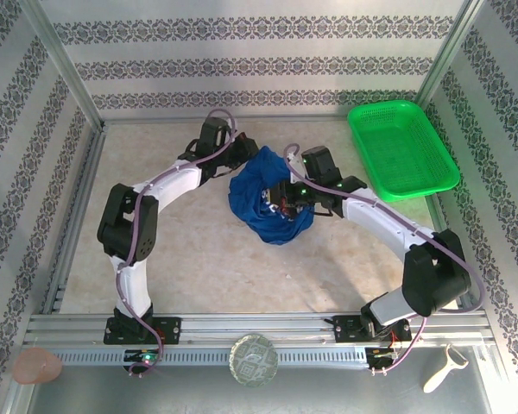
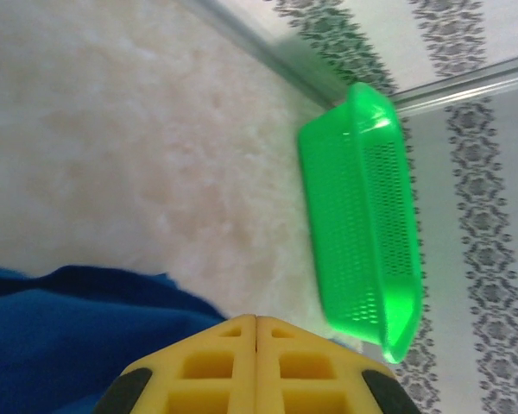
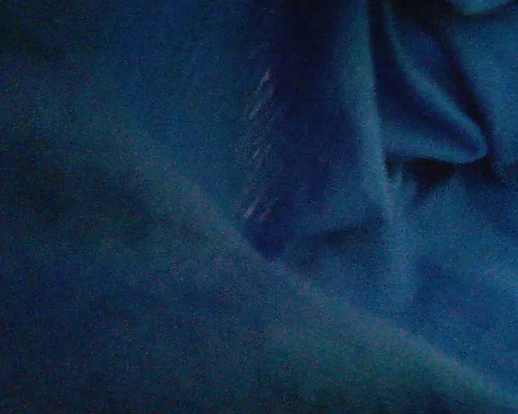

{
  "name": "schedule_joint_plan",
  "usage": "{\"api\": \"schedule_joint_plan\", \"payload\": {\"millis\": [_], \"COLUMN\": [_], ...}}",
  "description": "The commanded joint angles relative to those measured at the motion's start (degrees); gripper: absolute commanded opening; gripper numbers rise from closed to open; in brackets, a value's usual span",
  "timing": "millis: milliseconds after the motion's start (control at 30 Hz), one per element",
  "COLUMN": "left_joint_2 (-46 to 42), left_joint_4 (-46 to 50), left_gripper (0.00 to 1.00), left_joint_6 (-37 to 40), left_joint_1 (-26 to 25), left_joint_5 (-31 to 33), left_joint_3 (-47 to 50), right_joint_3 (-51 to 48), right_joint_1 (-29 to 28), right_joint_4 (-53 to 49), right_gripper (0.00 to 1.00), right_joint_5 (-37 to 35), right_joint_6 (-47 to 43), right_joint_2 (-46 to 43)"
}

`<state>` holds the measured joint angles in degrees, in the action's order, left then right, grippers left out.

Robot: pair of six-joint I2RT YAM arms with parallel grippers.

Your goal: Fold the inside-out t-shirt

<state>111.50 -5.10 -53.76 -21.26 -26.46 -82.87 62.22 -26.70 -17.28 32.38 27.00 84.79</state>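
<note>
The royal-blue t-shirt hangs bunched over the middle of the table, between my two grippers. My left gripper is at the shirt's upper left edge. In the left wrist view its yellow fingers are pressed together, with no cloth showing between the tips, and the shirt hangs just beside and under them. My right gripper holds the shirt up from the right and the cloth covers only its fingers. Dark blue folds of the shirt hide its fingers in the right wrist view.
A green mesh basket stands at the back right and also appears as the basket in the left wrist view. On the near rail lie a round glass lid, a pink object and a white peeler. Patterned walls enclose the table.
</note>
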Motion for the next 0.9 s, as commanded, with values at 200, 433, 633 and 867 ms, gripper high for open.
{"api": "schedule_joint_plan", "payload": {"millis": [200,433,633,867], "left_joint_2": [0.1,-15.4,-20.0,-14.9], "left_joint_4": [4.9,6.0,12.3,14.7], "left_gripper": [0.0,0.39,0.75,0.83], "left_joint_6": [3.0,16.3,31.5,41.0], "left_joint_1": [4.7,4.8,4.0,1.2], "left_joint_5": [2.5,2.2,-5.2,-17.1], "left_joint_3": [6.1,10.8,7.4,3.6], "right_joint_3": [7.5,5.5,6.4,8.9], "right_joint_1": [0.3,1.3,1.5,1.8], "right_joint_4": [0.4,-5.4,-6.7,-9.0], "right_gripper": [0.0,0.0,0.0,0.0], "right_joint_5": [6.1,-3.2,-4.5,-3.5], "right_joint_6": [0.0,-6.5,-8.6,-10.2], "right_joint_2": [-8.8,-2.5,1.3,2.2]}}
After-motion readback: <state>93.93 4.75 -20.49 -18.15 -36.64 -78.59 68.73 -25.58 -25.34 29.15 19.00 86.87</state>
